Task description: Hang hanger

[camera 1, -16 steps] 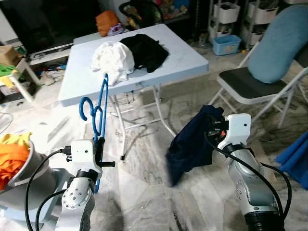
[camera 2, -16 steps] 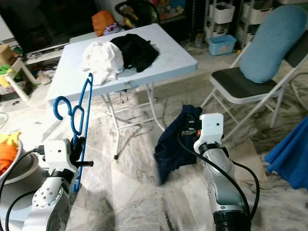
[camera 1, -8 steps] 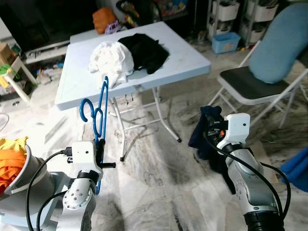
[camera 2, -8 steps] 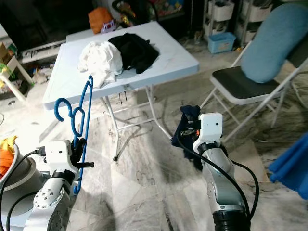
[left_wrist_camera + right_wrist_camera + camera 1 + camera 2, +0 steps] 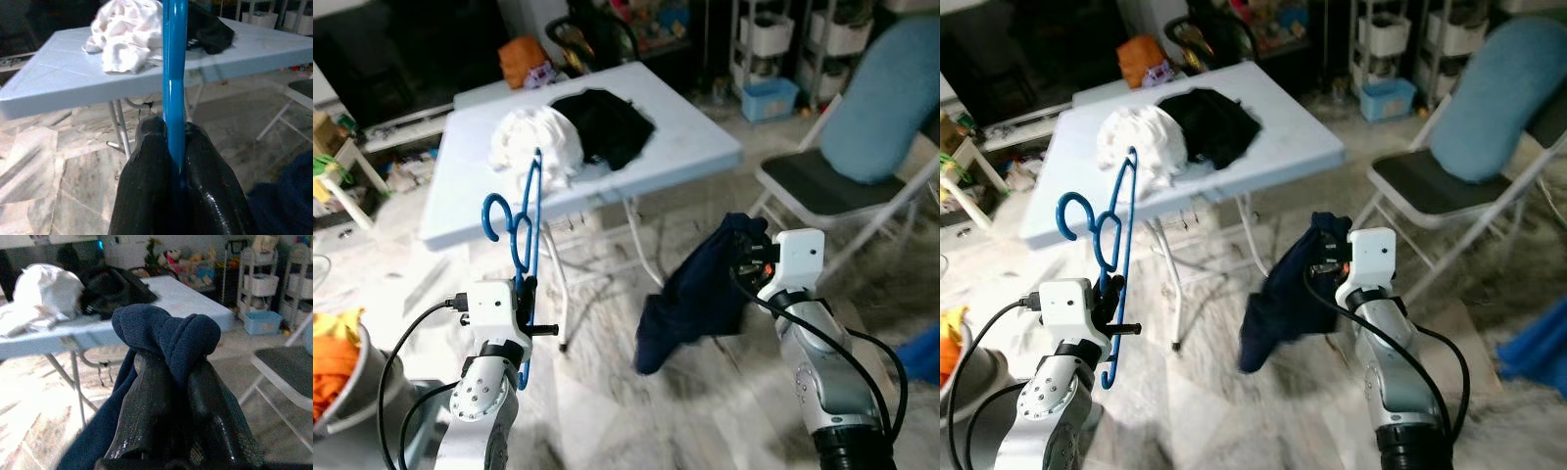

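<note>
Slip risk: left pincer (image 5: pixel 174 147) is clamped on the thin blue hanger (image 5: pixel 522 211), held upright just in front of the worktop (image 5: pixel 695 132); a jolt could twist it loose. Right pincer (image 5: pixel 168 377) is closed on the navy garment (image 5: pixel 695 294), hanging low w/ slack, could snag nr the worktop legs.

floor (image 5: pixel 724 411) blurred, orange laundry (image 5: pixel 333 357) cut off

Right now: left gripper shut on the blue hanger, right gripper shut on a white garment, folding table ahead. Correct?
Wrong on colour only. The right gripper is shut on a dark navy garment, as the right wrist view shows; the white garment lies on the folding table. The left gripper is indeed shut on the blue hanger.
</note>
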`<state>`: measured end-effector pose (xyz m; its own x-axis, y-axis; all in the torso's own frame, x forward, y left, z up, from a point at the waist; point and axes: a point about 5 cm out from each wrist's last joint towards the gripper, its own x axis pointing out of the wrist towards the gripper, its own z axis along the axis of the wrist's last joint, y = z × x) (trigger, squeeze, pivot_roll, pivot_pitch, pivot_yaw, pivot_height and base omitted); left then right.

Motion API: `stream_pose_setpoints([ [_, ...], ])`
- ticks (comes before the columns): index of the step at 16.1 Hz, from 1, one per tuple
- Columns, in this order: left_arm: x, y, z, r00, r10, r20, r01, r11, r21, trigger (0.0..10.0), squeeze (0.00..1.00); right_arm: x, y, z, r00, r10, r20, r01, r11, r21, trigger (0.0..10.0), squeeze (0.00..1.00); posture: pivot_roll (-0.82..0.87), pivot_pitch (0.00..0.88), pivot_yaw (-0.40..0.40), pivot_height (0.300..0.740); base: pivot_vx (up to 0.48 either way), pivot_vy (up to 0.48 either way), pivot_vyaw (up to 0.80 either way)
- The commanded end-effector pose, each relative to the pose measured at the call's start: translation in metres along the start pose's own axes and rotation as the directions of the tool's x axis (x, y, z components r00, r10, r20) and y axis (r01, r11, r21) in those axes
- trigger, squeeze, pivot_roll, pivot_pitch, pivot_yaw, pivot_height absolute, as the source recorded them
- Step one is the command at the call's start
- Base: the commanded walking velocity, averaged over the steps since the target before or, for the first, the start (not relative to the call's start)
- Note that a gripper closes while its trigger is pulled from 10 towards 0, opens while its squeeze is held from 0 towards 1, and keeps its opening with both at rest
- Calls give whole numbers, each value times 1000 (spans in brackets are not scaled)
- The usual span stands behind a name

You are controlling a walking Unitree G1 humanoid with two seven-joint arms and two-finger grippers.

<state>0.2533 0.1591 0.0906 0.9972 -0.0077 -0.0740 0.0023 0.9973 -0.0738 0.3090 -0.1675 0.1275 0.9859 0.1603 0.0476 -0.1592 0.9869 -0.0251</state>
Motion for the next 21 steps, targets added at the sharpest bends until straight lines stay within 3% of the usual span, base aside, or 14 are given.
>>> stream_pose_setpoints([
  [1,1,12,4,999,45,10,-45,999,11,10000,0,10,15,12,997,61,55,-62,998,18,10000,0,-77,0,120,740,352,326,0],
  [4,0,13,4,999,52,10,-52,999,9,10000,0,9,16,13,995,78,63,-79,997,13,10000,0,-76,0,119,740,350,329,619],
  [13,5,12,3,998,58,-13,-57,998,19,10000,0,17,18,16,995,54,78,-55,998,9,10000,0,-61,0,97,740,255,272,0],
  [15,7,7,3,1000,24,-13,-24,999,23,10000,0,19,18,15,996,50,75,-50,999,-1,10000,0,-45,0,56,740,0,0,0],
  [16,12,2,8,999,-33,21,31,998,60,10000,0,24,25,15,995,70,66,-69,998,-11,10000,0,-22,0,6,740,0,0,0],
  [21,11,9,10,997,45,69,-47,999,24,10000,0,43,50,19,981,184,55,-183,983,-36,10000,0,31,0,-100,740,0,0,0],
])
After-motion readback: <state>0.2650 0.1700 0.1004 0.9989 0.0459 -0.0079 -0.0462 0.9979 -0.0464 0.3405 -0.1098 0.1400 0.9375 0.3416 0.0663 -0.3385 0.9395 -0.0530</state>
